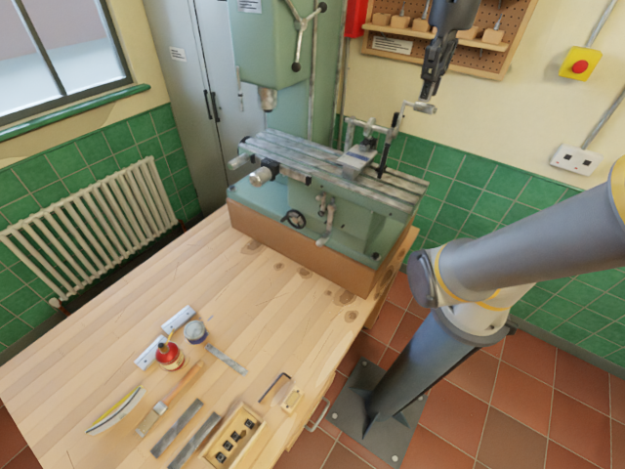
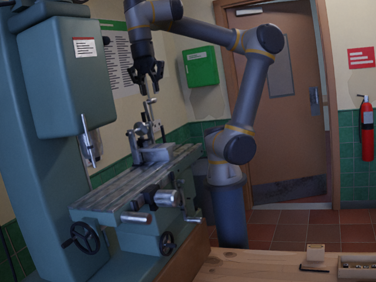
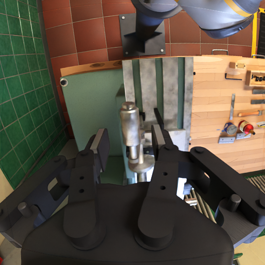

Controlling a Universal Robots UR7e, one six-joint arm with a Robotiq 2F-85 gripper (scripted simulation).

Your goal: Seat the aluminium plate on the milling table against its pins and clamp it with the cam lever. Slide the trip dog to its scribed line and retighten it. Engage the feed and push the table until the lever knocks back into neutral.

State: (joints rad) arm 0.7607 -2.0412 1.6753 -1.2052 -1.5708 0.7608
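Observation:
On the slotted milling table (image 1: pixel 333 164) at the far end of the bench, the aluminium plate (image 1: pixel 356 157) lies near the table's right end, by the clamp. The cam lever (image 1: pixel 404 113) rises from the clamp, and its steel handle (image 3: pixel 129 124) sticks out sideways at the top. My gripper (image 1: pixel 426 93) hangs just above that handle, open and empty, fingers pointing down. The trip dog (image 1: pixel 270 168), a dark block, sits on the table's front rail beside a steel knob (image 2: pixel 165 198). The feed lever (image 1: pixel 329 214) hangs on the machine's front face.
Behind the mill stand its green column (image 1: pixel 282 50), a pegboard shelf (image 1: pixel 429 35) and the tiled wall. The bench's near end holds an oil can (image 1: pixel 169 355), a brush (image 1: pixel 169 399), steel bars, a hex key (image 1: pixel 275 386) and a wooden box (image 1: pixel 235 436). My arm's base (image 1: pixel 383 404) stands right of the bench.

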